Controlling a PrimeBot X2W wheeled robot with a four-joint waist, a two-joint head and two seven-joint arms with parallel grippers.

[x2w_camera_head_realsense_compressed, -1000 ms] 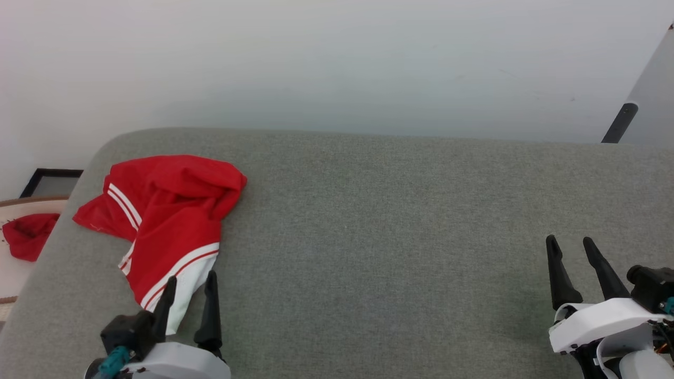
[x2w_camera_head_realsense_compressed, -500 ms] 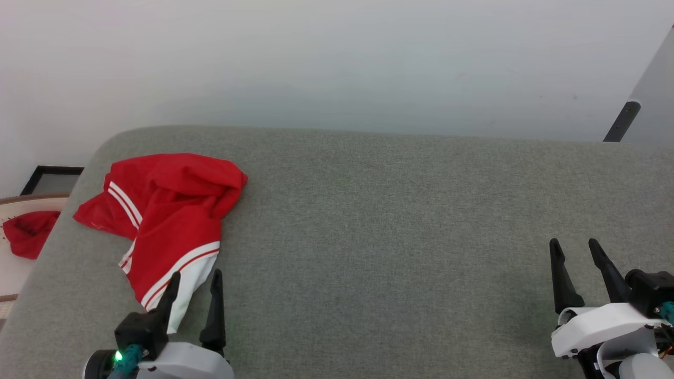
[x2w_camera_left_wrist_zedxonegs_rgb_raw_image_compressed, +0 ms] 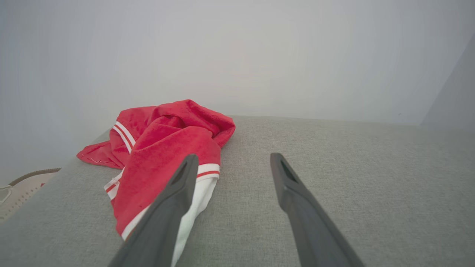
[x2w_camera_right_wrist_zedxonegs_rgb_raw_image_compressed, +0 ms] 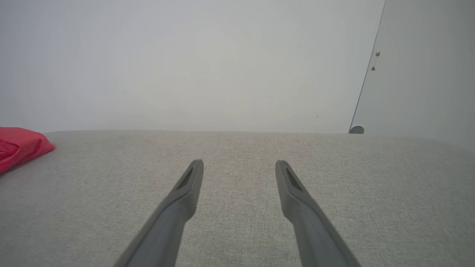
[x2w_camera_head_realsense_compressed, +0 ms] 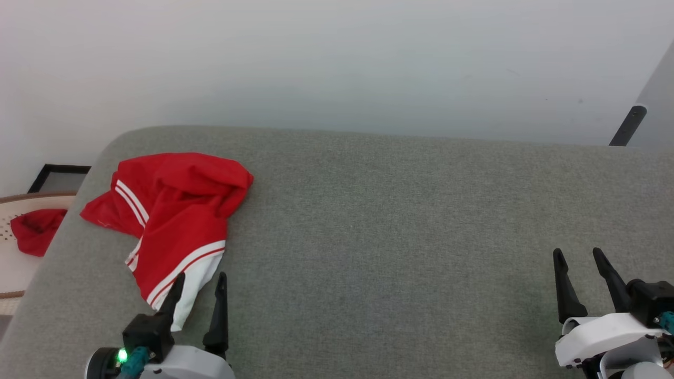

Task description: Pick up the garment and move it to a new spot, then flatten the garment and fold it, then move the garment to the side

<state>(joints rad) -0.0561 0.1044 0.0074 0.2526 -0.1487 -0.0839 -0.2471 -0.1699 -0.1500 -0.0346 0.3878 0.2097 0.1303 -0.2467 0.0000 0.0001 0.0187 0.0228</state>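
The jersey [x2w_camera_head_realsense_compressed: 174, 210] lies in a bunched heap on the left part of the grey cushion [x2w_camera_head_realsense_compressed: 395, 237], near its rounded far corner. It is red, with thin white and red stripes and a white patch at the near end. The folds hide much of it, and no letters can be read. The near white end points at the left gripper [x2w_camera_head_realsense_compressed: 200, 279], low on the left of the head view. This gripper is wide open and holds nothing. In the left wrist view one finger [x2w_camera_left_wrist_zedxonegs_rgb_raw_image_compressed: 174, 200] is in front of the white patch and the other is over bare cushion. I cannot tell if the first finger touches the cloth. The right gripper [x2w_camera_head_realsense_compressed: 577, 253] is far off on the right side of the cushion, well apart from the jersey. It is wide open too, with nothing in it, and bare grey cushion lies in front of its fingers [x2w_camera_right_wrist_zedxonegs_rgb_raw_image_compressed: 178, 207]. Past the left edge of the cushion a small red cloth [x2w_camera_head_realsense_compressed: 34, 229] lies on a pale round thing with a brown rim [x2w_camera_head_realsense_compressed: 16, 263]. Just behind that is a black frame [x2w_camera_head_realsense_compressed: 58, 176]. A plain white wall [x2w_camera_head_realsense_compressed: 337, 63] stands behind the cushion. At the far right a dark bar [x2w_camera_head_realsense_compressed: 624, 126] leans up beside a grey panel [x2w_camera_right_wrist_zedxonegs_rgb_raw_image_compressed: 426, 74].
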